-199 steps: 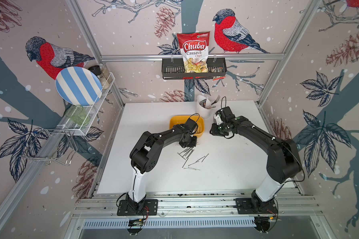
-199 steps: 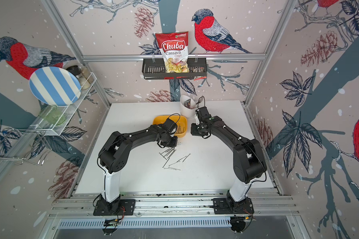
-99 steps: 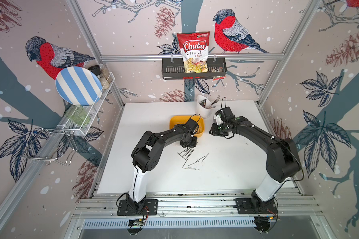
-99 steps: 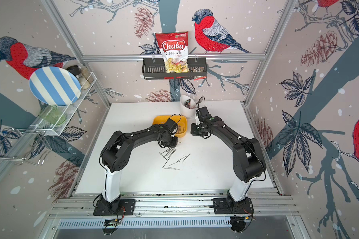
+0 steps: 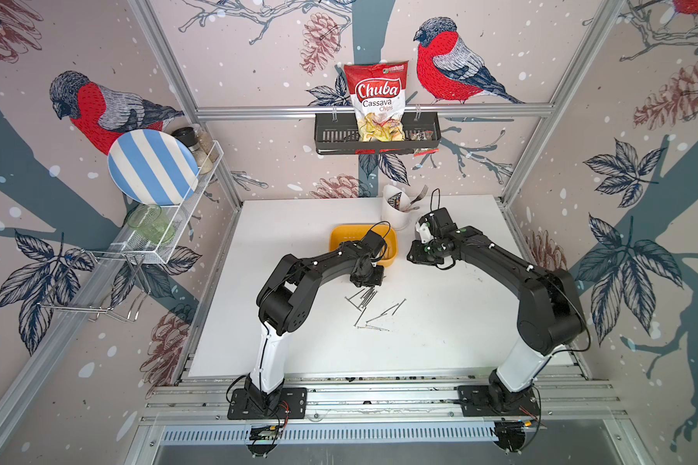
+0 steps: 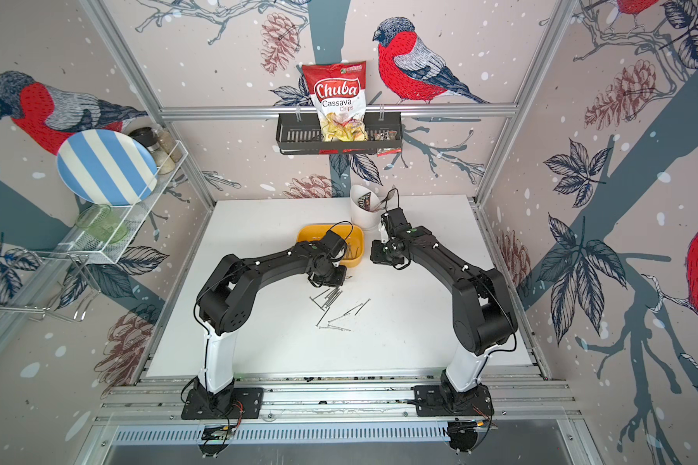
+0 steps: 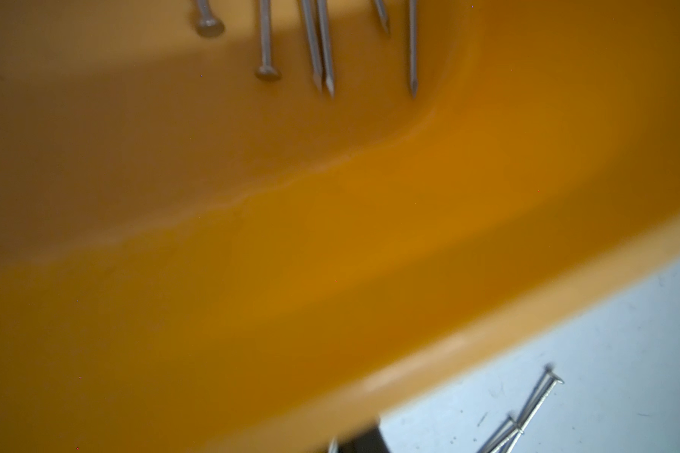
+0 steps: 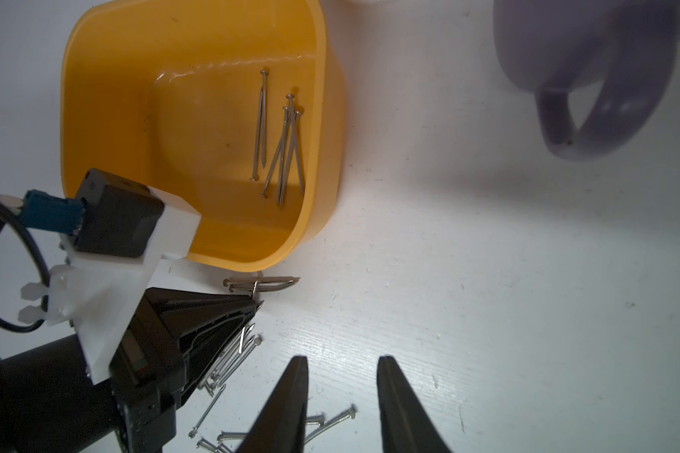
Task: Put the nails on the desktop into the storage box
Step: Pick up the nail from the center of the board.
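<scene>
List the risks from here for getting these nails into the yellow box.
1. The left gripper is shut at the pile of nails. Thin, crossed nails may slip out or drag neighbours on lifting.
2. It sits right by the storage box wall, so a careless lift might nudge the box.
3. The open right gripper hovers close by, with a mug near. The arms might clash.

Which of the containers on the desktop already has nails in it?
The yellow storage box: several nails lie on its floor. The white cutlery holder holds a fork, and the mug shows only its outside.
</scene>
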